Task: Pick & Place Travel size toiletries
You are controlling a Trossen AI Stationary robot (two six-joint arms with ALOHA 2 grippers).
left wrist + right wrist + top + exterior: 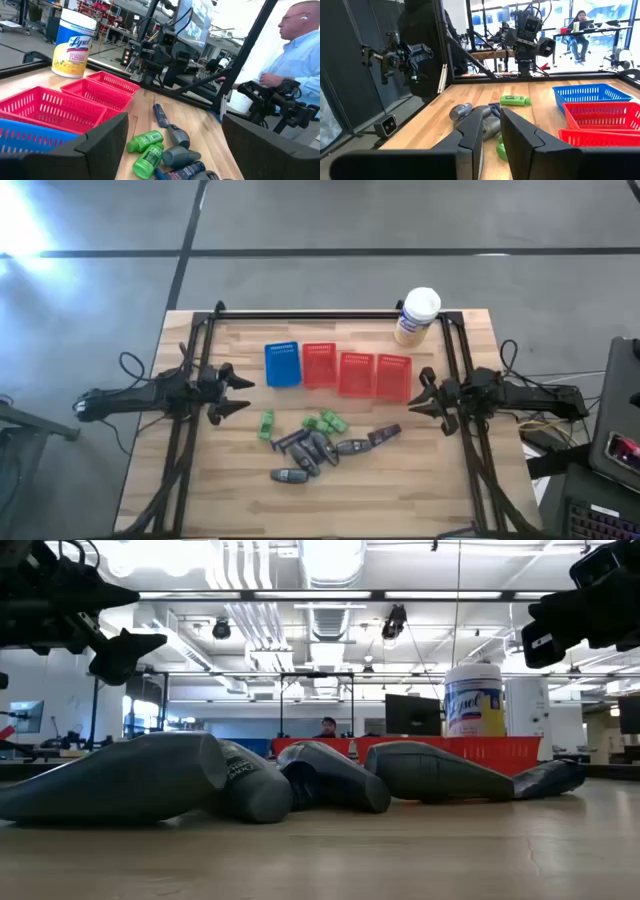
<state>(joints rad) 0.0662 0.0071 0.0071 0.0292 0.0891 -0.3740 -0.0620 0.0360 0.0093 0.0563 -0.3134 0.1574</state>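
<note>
Toiletries (315,442) before baskets (340,369), canister (417,315).

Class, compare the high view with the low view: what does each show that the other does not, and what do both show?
Only the high view shows the blue basket and the green bottles. Only the low view shows the room behind, with a person seated far off. Both show the grey tubes lying on the table, the red baskets, the canister and both grippers.
</note>
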